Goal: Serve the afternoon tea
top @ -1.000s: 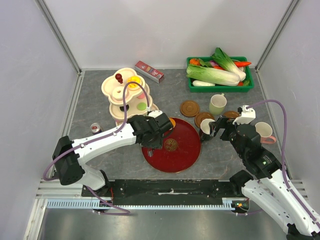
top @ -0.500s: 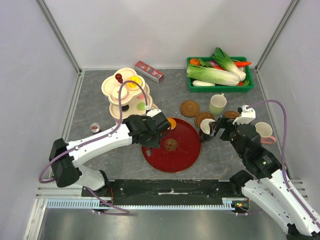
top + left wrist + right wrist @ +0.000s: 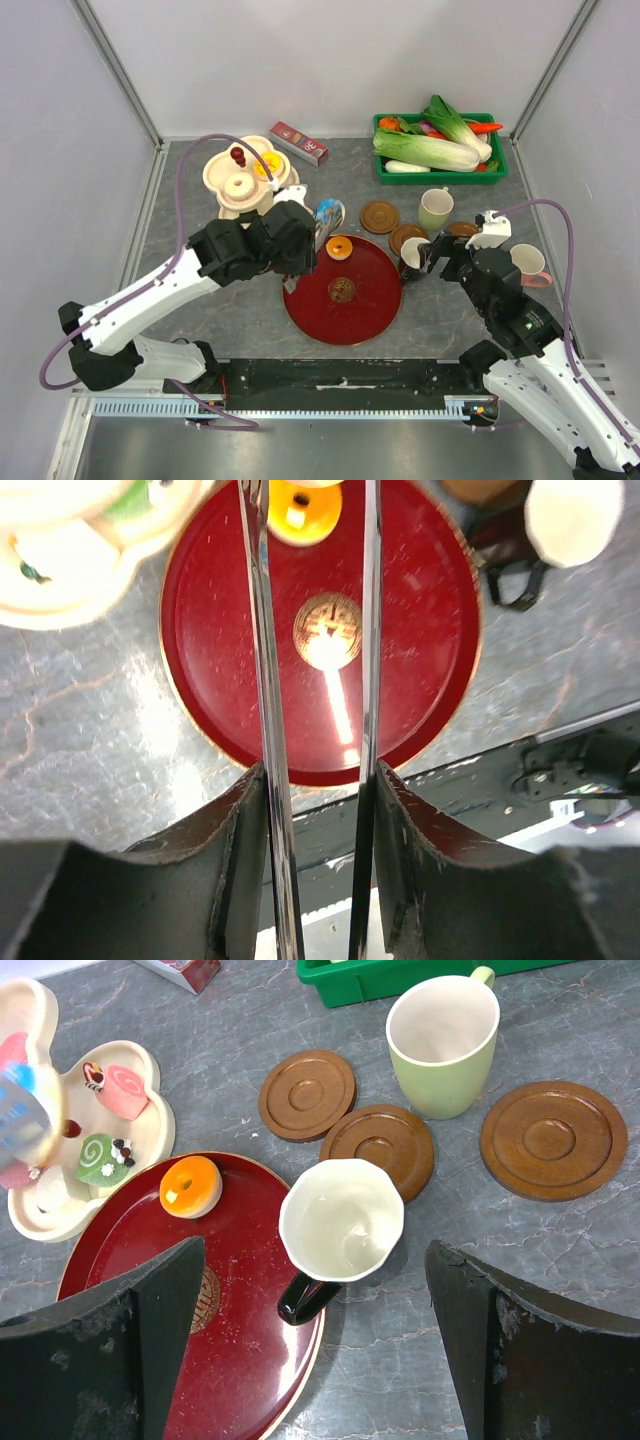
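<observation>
My left gripper (image 3: pixel 297 250) is shut on metal tongs (image 3: pixel 326 215), whose two blades (image 3: pixel 262 660) hold a blue-topped round piece above the red tray (image 3: pixel 368 305). An orange donut (image 3: pixel 338 247) lies at the tray's far edge, also in the left wrist view (image 3: pixel 304 508) and the right wrist view (image 3: pixel 190 1186). My right gripper (image 3: pixel 315 1260) is open above a black mug (image 3: pixel 340 1218) that stands beside the tray. A pale green mug (image 3: pixel 443 1040) and three brown coasters (image 3: pixel 306 1094) (image 3: pixel 377 1140) (image 3: pixel 553 1139) lie behind it. Pink (image 3: pixel 127 1090) and green (image 3: pixel 98 1152) swirl cakes sit on the cream stand (image 3: pixel 222 185).
A green crate (image 3: pixel 440 178) of leafy vegetables stands at the back right. A red box (image 3: pixel 299 143) lies behind the stand. A pink mug (image 3: pixel 527 262) stands to the right of my right arm.
My left gripper has risen with the tongs, leaving the orange donut uncovered on the tray. The right arm has not moved.
</observation>
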Robot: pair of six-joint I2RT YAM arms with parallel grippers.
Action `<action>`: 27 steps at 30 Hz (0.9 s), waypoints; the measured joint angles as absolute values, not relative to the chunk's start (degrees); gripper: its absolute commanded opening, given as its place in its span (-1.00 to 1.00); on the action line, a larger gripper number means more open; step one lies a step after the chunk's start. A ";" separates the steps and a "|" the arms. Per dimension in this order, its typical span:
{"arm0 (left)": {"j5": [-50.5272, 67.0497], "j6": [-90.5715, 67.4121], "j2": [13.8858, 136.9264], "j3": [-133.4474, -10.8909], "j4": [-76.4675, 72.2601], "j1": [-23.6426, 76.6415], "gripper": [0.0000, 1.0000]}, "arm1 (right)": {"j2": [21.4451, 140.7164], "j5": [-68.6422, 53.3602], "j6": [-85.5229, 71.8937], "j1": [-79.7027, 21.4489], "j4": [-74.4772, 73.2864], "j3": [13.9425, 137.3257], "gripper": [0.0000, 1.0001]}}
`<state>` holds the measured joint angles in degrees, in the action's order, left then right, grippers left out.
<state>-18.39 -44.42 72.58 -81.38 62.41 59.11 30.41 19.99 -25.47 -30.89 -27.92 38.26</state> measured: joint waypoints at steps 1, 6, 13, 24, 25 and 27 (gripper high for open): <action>-18.79 -44.01 72.51 -82.94 62.61 59.11 -0.04 | 30.44 19.99 -25.47 -30.92 -27.92 38.26 0.96; -21.98 -41.63 72.60 -92.55 63.53 59.11 -0.01 | 30.44 19.99 -25.47 -30.92 -27.92 38.28 0.96; -26.15 -37.91 77.08 -107.09 64.25 56.51 -0.01 | 30.41 19.99 -25.47 -30.92 -27.92 38.26 0.96; -31.57 -35.27 78.74 -113.30 65.36 41.71 0.04 | 30.06 19.99 -25.47 -30.92 -27.92 38.26 0.96; -32.12 -35.27 78.26 -113.21 65.82 40.69 0.04 | 30.06 19.99 -25.47 -30.92 -27.92 38.26 0.96; -33.30 -35.33 76.40 -111.90 66.54 37.91 0.04 | 30.06 19.99 -25.47 -30.89 -27.92 38.26 0.96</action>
<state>-33.30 -35.33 76.40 -111.90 66.54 37.91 30.06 19.99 -25.47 -30.89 -27.92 38.26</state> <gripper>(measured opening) 0.523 0.982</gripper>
